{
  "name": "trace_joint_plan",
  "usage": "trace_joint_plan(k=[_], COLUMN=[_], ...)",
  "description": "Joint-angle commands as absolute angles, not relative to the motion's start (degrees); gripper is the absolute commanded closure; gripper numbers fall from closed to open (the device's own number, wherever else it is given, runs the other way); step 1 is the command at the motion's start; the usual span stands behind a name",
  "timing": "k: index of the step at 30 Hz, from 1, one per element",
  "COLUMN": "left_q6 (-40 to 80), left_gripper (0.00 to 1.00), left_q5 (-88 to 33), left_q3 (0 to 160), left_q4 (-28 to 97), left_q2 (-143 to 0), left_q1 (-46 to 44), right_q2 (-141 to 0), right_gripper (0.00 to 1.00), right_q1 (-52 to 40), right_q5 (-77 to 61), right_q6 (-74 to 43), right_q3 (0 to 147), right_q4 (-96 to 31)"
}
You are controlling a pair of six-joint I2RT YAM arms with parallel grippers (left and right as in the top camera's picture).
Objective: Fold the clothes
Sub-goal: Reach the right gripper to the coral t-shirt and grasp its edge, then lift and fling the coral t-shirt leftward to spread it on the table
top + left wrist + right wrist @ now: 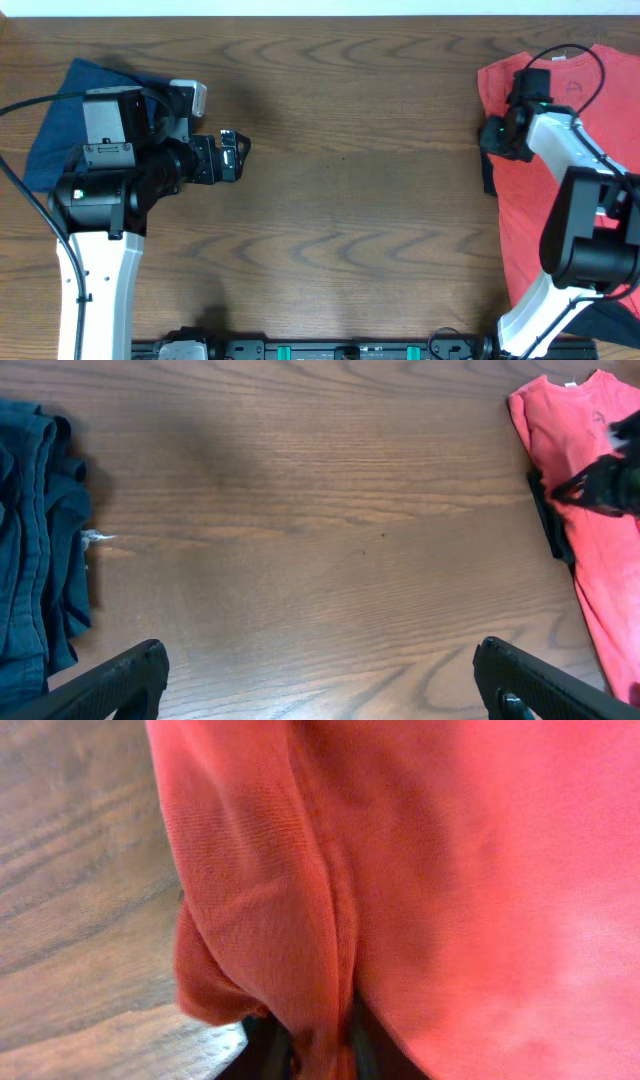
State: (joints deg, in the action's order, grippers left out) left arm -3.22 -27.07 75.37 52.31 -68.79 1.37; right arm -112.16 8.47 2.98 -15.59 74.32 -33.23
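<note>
Far left: navy-blue garment (55, 115) lies bunched at the table's back-left corner, partly under the left arm. In the left wrist view it's a crumpled dark pile (35, 550) at the frame's left edge

left gripper (236, 155) hangs just right of that pile, over bare wood-grain table (350, 210). Jaws fully spread, nothing between them and nothing touched. Left wrist cam shows both fingertips (120, 680) at the bottom corners with only tabletop in the wide gap

Middle of the table: just wood

right gripper (494, 135) is down at the left edge of the coral-red T-shirt (525, 225), near its back-left corner. Jaws clamped on a fold of that shirt. Right wrist cam shows a raised ridge of coral fabric (300, 920) running down into the narrow gap between the dark fingers (262, 1045), cloth filling the gap. The bare table shows to the left of the ridge

The T-shirt itself lies spread along the table's right side, running from the back edge towards the front, and the right arm reaches across it. The lettering can't be read in any view

A narrow strip of black cloth (488, 182) pokes out from under the shirt's left edge, just in front of the right gripper. It's also visible from the left wrist cam (552, 525). More dark cloth sits at the front-right corner (605, 318), can't tell which garment
</note>
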Motion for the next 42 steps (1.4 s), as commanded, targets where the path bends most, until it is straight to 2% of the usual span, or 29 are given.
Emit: trace_joint_plan(k=[1,6,11,12,14,16,22,31,33,37,42], left_q6=[-3.8,-3.8,-3.8,-3.8,-3.8,-3.8,-3.8,-3.8,-3.7,-3.7,-3.8], left_gripper=[0.02,0.02,0.02,0.02,0.02,0.02,0.02,0.02,0.02,0.02,0.02], left_q5=[-28.1,-28.1,-28.1,-28.1,-28.1,-28.1,-28.1,-28.1,-28.1,-28.1,-28.1], left_q3=[76.8,76.8,76.8,76.8,76.8,76.8,76.8,76.8,76.8,76.8,76.8], left_q4=[52.5,52.5,52.5,52.5,52.4,52.4,52.5,52.5,52.5,52.7,52.7], left_q2=[-68.5,-68.5,-68.5,-68.5,-68.5,-68.5,-68.5,-68.5,-68.5,-68.5,-68.5], left_q1=[1.1,1.1,1.1,1.1,1.1,1.1,1.1,1.1,1.1,1.1,1.1], right_q2=[-106.8,-104.4,-102.6,-102.2,-101.9,-102.1,-106.2,-111.9,-112.6,-112.4,-109.5], right_gripper=[0.76,0.99,0.99,0.96,0.75,0.65,0.57,0.53,0.57,0.97,0.99], right_q1=[10.5,12.4,14.0,14.1,14.0,13.7,11.4,11.0,11.1,11.3,13.5], right_q5=[3.9,4.1,4.0,2.4,-2.0,-5.3,-6.0,-5.8,-5.8,-3.9,-0.7], right_q6=[-12.3,-11.1,-11.0,-10.2,-8.1,-7.6,-7.6,-7.6,-7.6,-7.6,-7.7], right_q3=[75.4,75.4,75.4,75.4,75.4,75.3,73.1,72.6,72.6,73.2,76.7], right_q4=[-33.1,-33.4,-32.6,-32.5,-32.9,-34.5,-35.4,-35.2,-35.3,-34.9,-36.8])
